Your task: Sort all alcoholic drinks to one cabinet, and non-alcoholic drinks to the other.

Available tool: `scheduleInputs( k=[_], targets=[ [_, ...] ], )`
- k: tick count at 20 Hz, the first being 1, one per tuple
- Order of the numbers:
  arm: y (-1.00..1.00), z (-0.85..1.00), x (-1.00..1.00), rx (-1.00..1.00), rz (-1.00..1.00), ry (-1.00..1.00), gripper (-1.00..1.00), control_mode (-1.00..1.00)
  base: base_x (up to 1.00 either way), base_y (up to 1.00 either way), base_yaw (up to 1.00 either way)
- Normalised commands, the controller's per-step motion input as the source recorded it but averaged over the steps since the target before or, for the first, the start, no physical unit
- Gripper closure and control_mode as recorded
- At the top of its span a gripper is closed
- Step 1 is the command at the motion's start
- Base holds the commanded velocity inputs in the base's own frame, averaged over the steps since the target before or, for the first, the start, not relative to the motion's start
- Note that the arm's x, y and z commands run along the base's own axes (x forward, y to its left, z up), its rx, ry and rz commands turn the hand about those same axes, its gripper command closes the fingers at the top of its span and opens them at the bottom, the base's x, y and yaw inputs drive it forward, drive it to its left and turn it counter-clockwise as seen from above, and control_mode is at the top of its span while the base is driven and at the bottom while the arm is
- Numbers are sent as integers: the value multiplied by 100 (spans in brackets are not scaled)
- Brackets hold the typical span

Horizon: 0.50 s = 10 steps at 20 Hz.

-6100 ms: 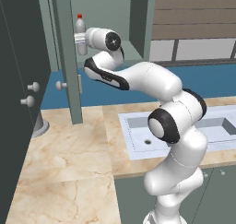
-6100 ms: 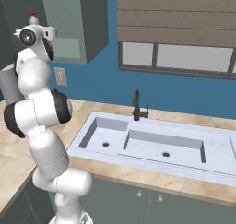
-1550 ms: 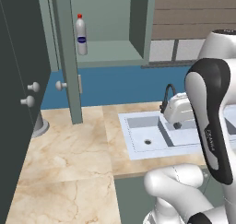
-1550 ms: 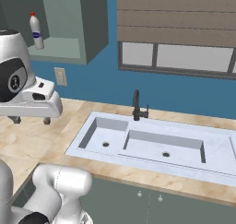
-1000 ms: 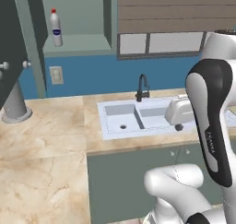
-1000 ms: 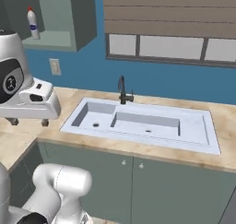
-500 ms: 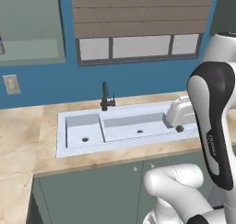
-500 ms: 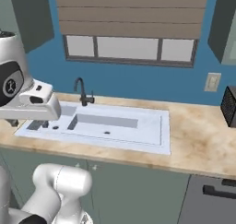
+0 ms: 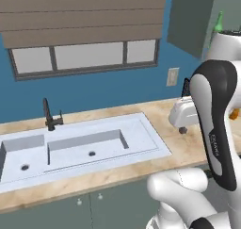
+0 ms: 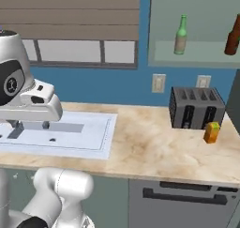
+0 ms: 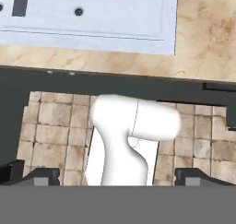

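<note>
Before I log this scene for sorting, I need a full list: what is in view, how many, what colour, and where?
slim green glass bottle: one, green with beige label, upright on open cabinet shelf.
slim dark brown glass bottle: one, brown, same shelf, right edge.
small orange carton: one, orange, on counter before the toaster.
toaster: one, dark grey, on counter against wall.
double sink: one, pale grey, set in counter.
tap: one, black, behind sink.
wall sockets: two, beige, on blue wall.
window blind: one, brown, above window.
gripper: one, dark fingers open, pointing down over the floor tiles.
</note>
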Motion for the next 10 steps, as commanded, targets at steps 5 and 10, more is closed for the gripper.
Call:
scheduleInputs(
  k=[5,10],
  targets=[
    [0,0,0,0,0,0,-100,100,14,-95,-9],
    [0,0,0,0,0,0,-100,100,30,-77,2]
  ],
)
